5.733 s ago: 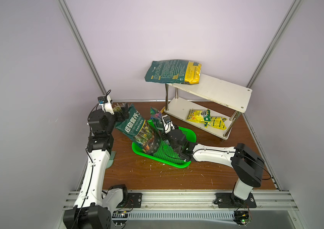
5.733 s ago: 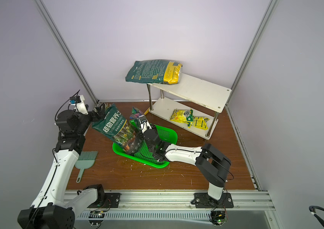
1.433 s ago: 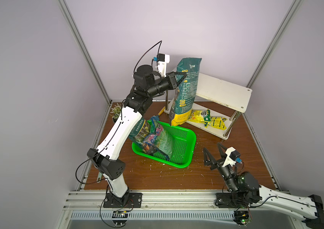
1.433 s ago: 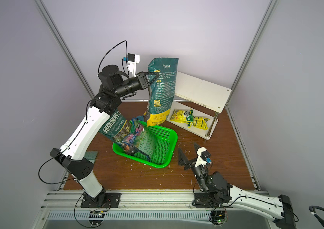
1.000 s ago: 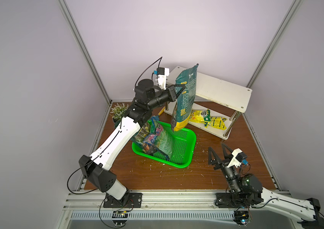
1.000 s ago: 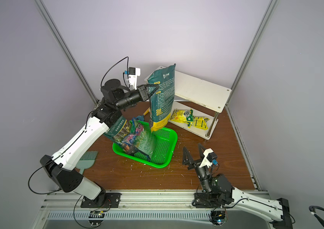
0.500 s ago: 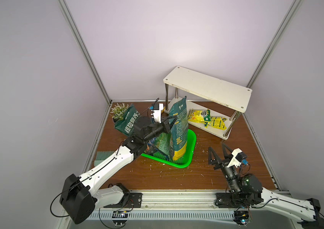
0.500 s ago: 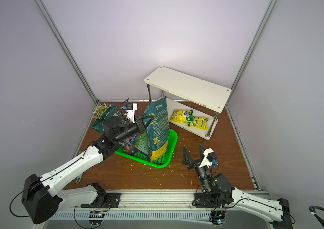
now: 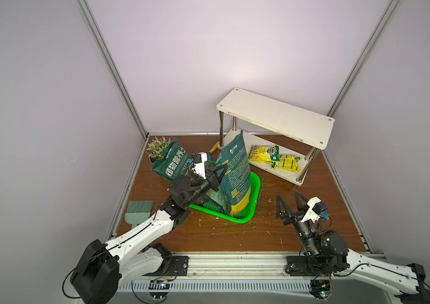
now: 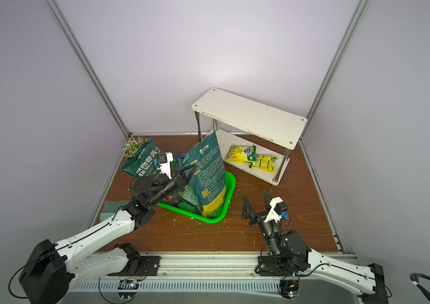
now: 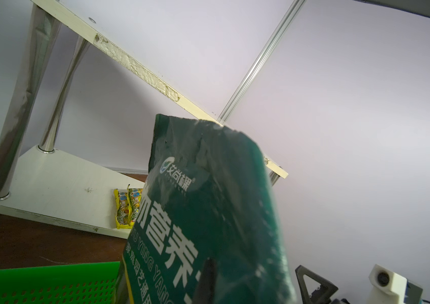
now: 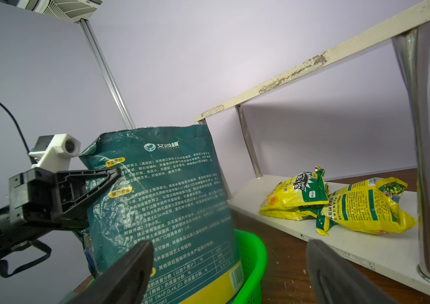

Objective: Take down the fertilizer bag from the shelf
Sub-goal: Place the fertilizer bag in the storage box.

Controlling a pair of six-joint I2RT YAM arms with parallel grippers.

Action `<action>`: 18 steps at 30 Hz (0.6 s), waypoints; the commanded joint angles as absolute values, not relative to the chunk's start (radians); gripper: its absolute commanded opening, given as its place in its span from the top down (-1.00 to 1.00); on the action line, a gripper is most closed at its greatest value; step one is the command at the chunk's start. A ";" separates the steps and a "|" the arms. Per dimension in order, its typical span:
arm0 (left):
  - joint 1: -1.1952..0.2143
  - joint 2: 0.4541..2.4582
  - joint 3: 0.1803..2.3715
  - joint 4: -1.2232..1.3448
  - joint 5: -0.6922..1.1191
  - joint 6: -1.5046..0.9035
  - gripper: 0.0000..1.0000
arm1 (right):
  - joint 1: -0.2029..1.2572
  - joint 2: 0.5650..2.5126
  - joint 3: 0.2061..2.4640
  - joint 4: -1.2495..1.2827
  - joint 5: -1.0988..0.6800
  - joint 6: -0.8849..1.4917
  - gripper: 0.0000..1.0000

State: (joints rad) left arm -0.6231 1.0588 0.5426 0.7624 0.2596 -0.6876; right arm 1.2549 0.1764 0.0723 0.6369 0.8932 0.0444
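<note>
The tall dark-green fertilizer bag with the yellow base (image 9: pixel 236 173) is off the shelf. It stands nearly upright, yellow end down, inside the bright green perforated plastic basket (image 9: pixel 253 205) on the brown wooden table (image 9: pixel 208 237). The left hand (image 9: pixel 220 171) reaches in from the side with its fingers pressed together on the bag's near edge, roughly at mid-height — the right wrist view shows one black triangular finger (image 12: pixel 95 181) lying across the printed face. Just behind the basket sits the low two-tier shelf of cream-white boards on shiny metal legs (image 9: pixel 277 115), and the bag's top corner rises in front of one of its legs. Two crumpled yellow packets (image 9: pixel 274 158) lie on the lower board, side by side and touching. The right hand (image 9: pixel 287 194) hangs over the table well to the side of the basket, its fingers spread wide and pinching nothing. A second dark-green bag with large white characters (image 9: pixel 171 163) leans behind the left arm, with a small potted plant (image 9: pixel 157 147) in the corner beyond it — and a pale green brush (image 9: pixel 140 213) lies at the table's left edge.
</note>
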 commanded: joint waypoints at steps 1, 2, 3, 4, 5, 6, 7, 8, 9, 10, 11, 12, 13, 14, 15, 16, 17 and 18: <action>-0.627 0.997 0.511 1.052 0.216 -0.663 1.00 | 1.252 0.174 0.071 0.664 0.910 0.052 -0.94; -0.627 0.991 0.486 1.065 0.206 -0.654 1.00 | 1.250 0.175 0.071 0.664 0.910 0.053 -0.94; -0.627 0.985 0.470 1.068 0.198 -0.644 1.00 | 1.250 0.178 0.072 0.665 0.908 0.055 -0.94; -0.627 0.983 0.460 1.068 0.197 -0.637 1.00 | 1.249 0.180 0.072 0.665 0.905 0.057 -0.93; -0.627 0.982 0.448 1.068 0.198 -0.630 1.00 | 1.247 0.186 0.074 0.664 0.905 0.057 -0.94; -0.627 0.980 0.439 1.068 0.197 -0.630 1.00 | 1.246 0.195 0.076 0.664 0.905 0.060 -0.94; -0.627 0.980 0.428 1.068 0.194 -0.631 1.00 | 1.244 0.203 0.078 0.666 0.905 0.061 -0.94; -0.627 0.980 0.416 1.068 0.188 -0.631 1.00 | 1.242 0.216 0.081 0.668 0.905 0.064 -0.94; -0.627 0.982 0.404 1.071 0.182 -0.626 1.00 | 1.238 0.229 0.084 0.668 0.904 0.070 -0.94; -0.627 0.982 0.391 1.081 0.178 -0.623 1.00 | 1.234 0.241 0.087 0.670 0.901 0.075 -0.94; -0.627 0.985 0.377 1.095 0.176 -0.622 1.00 | 1.227 0.259 0.089 0.672 0.897 0.085 -0.95; -0.627 0.989 0.367 1.100 0.178 -0.620 1.00 | 1.216 0.280 0.092 0.677 0.890 0.101 -0.95; -0.627 0.991 0.362 1.101 0.179 -0.620 1.00 | 1.204 0.297 0.096 0.677 0.877 0.114 -0.96; -0.627 0.990 0.354 1.100 0.183 -0.621 1.00 | 1.187 0.322 0.105 0.665 0.850 0.133 -0.97; -0.627 0.989 0.344 1.101 0.183 -0.623 1.00 | 1.162 0.349 0.120 0.644 0.822 0.159 -0.98; -0.627 0.984 0.330 1.106 0.182 -0.623 1.00 | 1.137 0.374 0.133 0.624 0.793 0.186 -0.98; -0.627 0.976 0.314 1.110 0.177 -0.628 1.00 | 1.104 0.406 0.148 0.605 0.751 0.218 -0.98; -0.627 0.966 0.297 1.114 0.169 -0.632 1.00 | 1.059 0.439 0.162 0.588 0.699 0.250 -0.98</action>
